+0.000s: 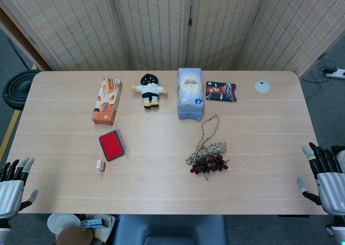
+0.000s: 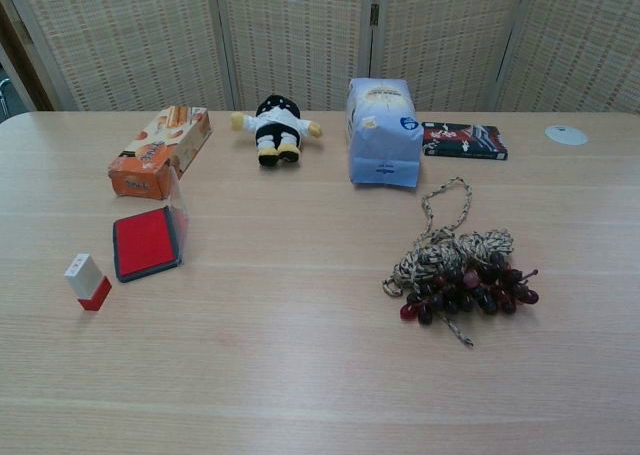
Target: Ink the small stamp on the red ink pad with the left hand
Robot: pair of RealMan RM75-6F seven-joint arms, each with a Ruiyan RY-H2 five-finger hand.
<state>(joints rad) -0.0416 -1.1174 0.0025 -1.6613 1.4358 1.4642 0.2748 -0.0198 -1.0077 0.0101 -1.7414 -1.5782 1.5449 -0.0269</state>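
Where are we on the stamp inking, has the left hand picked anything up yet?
Nothing is done yet. The small white-and-red stamp stands untouched on the wooden table, beside but apart from the open red ink pad. The left hand is open at the table's near edge, holding nothing; the right hand is open too. Left: grasp the stamp, press it on the pad.

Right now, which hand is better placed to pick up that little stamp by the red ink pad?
The left hand. The small stamp stands on the table's left side, just in front of the red ink pad, while the right hand is at the far right edge, beyond the grapes.
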